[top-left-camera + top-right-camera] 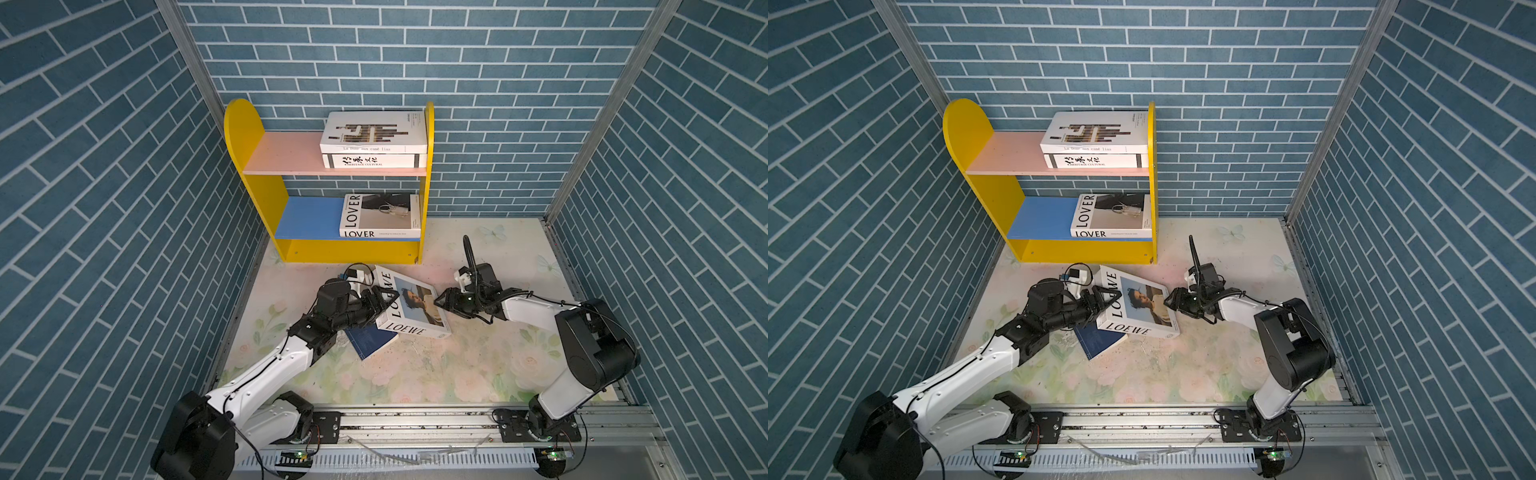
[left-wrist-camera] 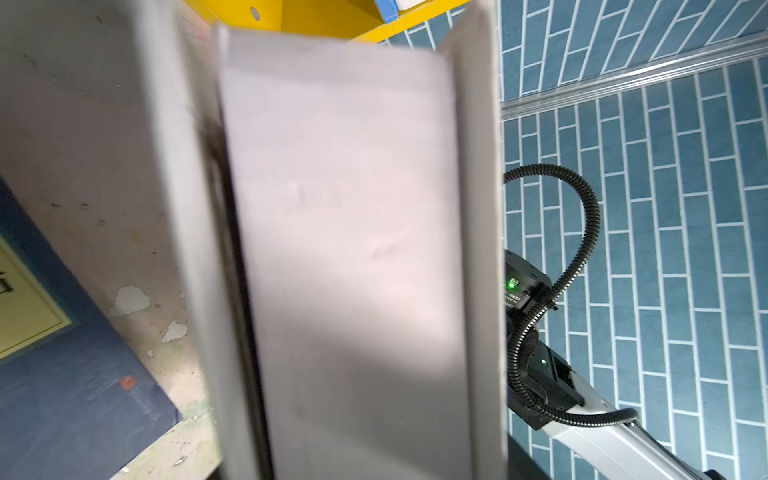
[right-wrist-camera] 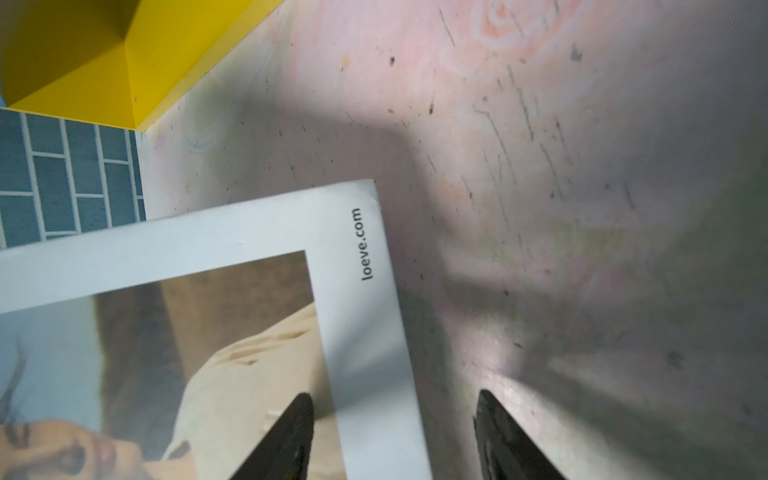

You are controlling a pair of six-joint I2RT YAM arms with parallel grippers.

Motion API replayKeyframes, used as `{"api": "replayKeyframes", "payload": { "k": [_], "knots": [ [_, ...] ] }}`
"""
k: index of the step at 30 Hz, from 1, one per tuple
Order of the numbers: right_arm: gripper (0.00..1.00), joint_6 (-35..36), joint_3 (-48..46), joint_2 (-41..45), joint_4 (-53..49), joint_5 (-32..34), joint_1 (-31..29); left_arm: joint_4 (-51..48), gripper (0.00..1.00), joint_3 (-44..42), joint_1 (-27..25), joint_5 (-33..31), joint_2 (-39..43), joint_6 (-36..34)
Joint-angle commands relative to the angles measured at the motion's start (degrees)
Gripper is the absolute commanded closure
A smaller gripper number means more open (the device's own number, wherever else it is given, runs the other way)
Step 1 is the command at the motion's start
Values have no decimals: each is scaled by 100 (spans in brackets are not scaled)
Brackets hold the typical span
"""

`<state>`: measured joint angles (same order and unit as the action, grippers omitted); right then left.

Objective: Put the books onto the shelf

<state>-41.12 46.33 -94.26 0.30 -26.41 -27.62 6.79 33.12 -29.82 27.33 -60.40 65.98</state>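
Observation:
The white LOEWE book (image 1: 415,303) (image 1: 1142,303) hangs tilted in front of the shelf (image 1: 249,137) (image 1: 967,133), one corner over the thin navy book (image 1: 370,343) (image 2: 75,395) on the table. My right gripper (image 1: 438,302) (image 3: 395,395) is part open at its right edge, one finger over the cover (image 3: 361,332) and one past the edge. My left gripper (image 1: 384,297) (image 1: 1106,299) straddles the left edge. The book's page edge (image 2: 345,249) hides those jaws in the left wrist view. The brown-bar book (image 1: 374,131) lies on the Heritage book (image 1: 374,161) on the pink board. The LOVER book (image 1: 380,216) lies on the blue board.
Blue brick-pattern walls (image 1: 104,208) close in the floral table (image 1: 415,374) on three sides. The shelf stands at the back left against the wall. The left halves of both boards are bare. A metal rail (image 1: 415,424) carrying both arm bases runs along the front edge.

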Motion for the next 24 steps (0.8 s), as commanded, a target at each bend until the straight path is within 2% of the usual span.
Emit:
{"api": "replayKeyframes", "payload": {
  "k": [1,5,7,12,20,24],
  "knots": [
    [38,-46,-121,130,-293,-65,-68,-799,36,154,-33,-189,39,-146],
    [38,-45,-117,278,-369,-45,-68,-1316,44,264,-39,-286,3,-256],
    [37,-39,-90,383,-459,-39,-66,-1704,46,382,-41,-396,13,-527],
    [30,-10,23,635,-692,13,-60,-2322,48,576,-42,-622,83,-750],
    [26,-168,208,750,-650,-83,-34,-2156,60,570,-40,-515,-31,-739],
    [25,-625,154,979,-330,-257,109,-2078,65,639,-32,-471,-11,-716]
  ]
}}
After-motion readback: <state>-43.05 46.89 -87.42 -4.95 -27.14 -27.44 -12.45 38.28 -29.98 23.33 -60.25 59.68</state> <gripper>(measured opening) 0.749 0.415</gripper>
